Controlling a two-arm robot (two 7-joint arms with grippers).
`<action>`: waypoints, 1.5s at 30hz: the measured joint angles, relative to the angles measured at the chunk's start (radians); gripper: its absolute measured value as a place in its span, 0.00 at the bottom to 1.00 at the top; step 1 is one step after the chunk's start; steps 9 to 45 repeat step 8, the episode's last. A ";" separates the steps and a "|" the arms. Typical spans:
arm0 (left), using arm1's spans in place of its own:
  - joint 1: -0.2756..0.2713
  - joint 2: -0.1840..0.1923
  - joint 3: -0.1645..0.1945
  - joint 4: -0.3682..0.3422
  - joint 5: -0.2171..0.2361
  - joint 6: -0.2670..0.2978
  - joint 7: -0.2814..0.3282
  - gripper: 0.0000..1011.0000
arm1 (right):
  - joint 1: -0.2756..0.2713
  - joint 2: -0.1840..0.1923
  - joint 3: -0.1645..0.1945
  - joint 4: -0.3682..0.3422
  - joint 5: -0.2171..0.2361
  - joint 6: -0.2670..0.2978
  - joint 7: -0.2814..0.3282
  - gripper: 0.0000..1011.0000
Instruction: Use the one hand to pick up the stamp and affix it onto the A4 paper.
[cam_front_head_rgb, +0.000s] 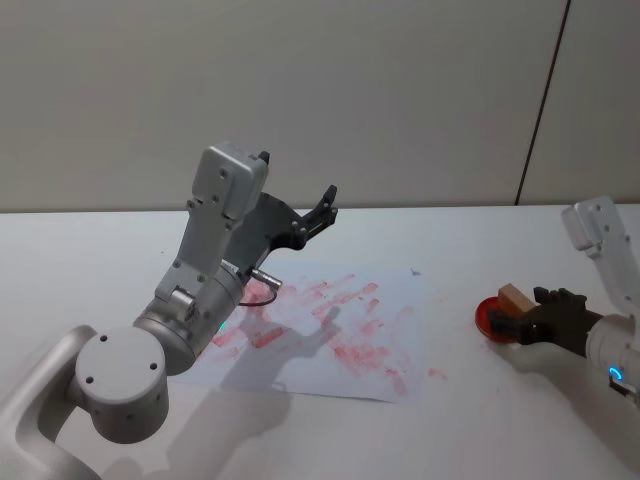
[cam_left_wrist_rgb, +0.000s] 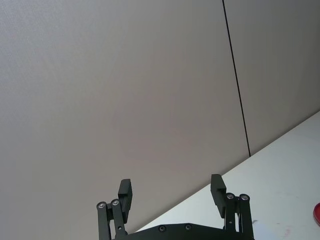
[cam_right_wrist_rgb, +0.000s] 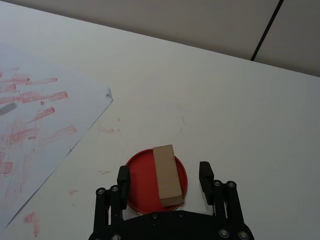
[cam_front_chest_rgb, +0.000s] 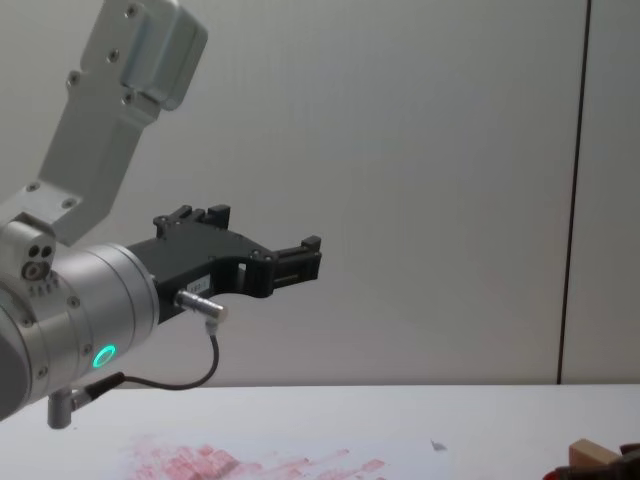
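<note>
- The left gripper (cam_front_head_rgb: 318, 215) is hanging raised above the far left part of the A4 paper (cam_front_head_rgb: 400, 300), jaws spread wide and holding nothing.
- The stamp (cam_right_wrist_rgb: 167, 176) is sitting on the red pad (cam_right_wrist_rgb: 141, 178), right of the paper.
- The right gripper (cam_right_wrist_rgb: 165, 180) is straddling the stamp, jaws wide, clear of its sides.

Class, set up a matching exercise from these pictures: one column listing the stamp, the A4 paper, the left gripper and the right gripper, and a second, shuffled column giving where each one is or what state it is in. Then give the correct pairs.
Column 1
1. stamp
2. A4 paper
3. left gripper
4. right gripper

Column 2
A. raised above the table, open, holding nothing
B. lying flat, covered in pink-red prints
C. resting on the red round pad
D. low at the red pad, open, a finger on each side of the wooden block

Pairs: 1-C, 2-B, 3-A, 4-D
</note>
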 joint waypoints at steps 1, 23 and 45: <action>0.000 0.000 0.000 0.000 0.000 0.000 0.000 0.99 | 0.000 0.000 0.000 0.000 0.000 0.000 0.000 0.81; 0.000 0.000 0.000 0.000 0.000 0.000 0.000 0.99 | 0.001 -0.001 -0.001 0.003 -0.003 0.001 0.002 0.99; 0.000 0.000 0.000 0.000 0.000 0.000 0.000 0.99 | 0.001 -0.001 -0.001 0.003 -0.003 0.001 0.002 0.99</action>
